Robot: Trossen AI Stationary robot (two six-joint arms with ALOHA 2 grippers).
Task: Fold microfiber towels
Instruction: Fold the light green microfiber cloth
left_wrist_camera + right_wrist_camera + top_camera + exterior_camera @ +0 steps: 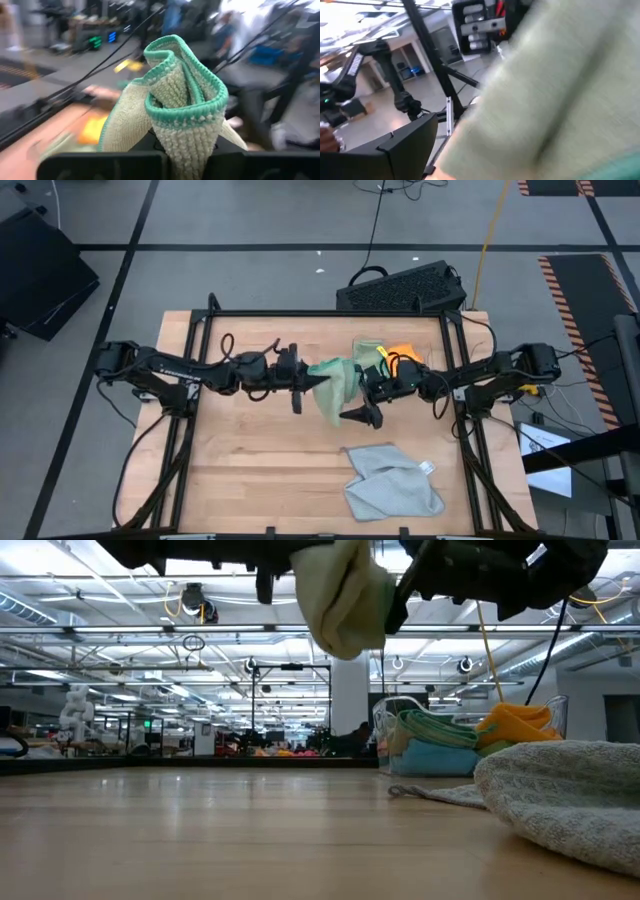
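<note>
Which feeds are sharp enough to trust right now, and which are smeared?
High view: sharp, evenly lit; the sage green towel hangs between the left hand and right hand. Low view: clear, with bright ceiling lights behind. Left wrist view: towel crisp, background blurred. Right wrist view: heavily smeared, with pale green cloth filling most of the picture.

Even, bright overhead light from rows of ceiling tubes (120,635) washes the tabletop (250,450) with only soft shadows, while both wrist views smear with motion blur, the sage towel (185,110) sharp against a hazy room only in the left one.
</note>
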